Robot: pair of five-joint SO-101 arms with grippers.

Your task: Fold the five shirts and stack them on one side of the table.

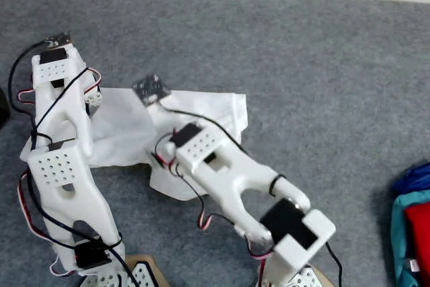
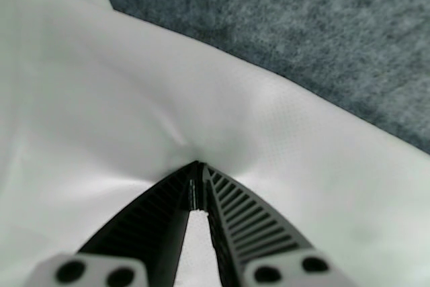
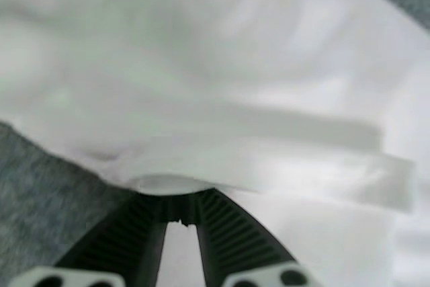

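A white shirt (image 1: pixel 201 115) lies rumpled on the grey felt-covered table (image 1: pixel 322 65), left of the middle. From the high view its long axis runs side to side across the table, with one loose flap drooping toward the arms' bases. I can't tell which end is the collar.

The left arm (image 1: pixel 60 166) stands over the shirt's left end and the right arm (image 1: pixel 235 173) slants in across its middle. From up there, both grippers are tucked beneath their own wrists.

The wrist cameras give what the overhead doesn't. The left gripper (image 2: pixel 196 169) has its jaws pinched together on the white cloth, which puckers into a small peak right at the tips, with bare grey table beyond the shirt's edge. The right gripper (image 3: pixel 181 203) is clenched at a folded hem of the same shirt, and a doubled band of fabric runs across just past its tips.

Far off at the table's right edge sits a pile of coloured shirts (image 1: pixel 413 233), blue, teal and red, well apart from the white one.
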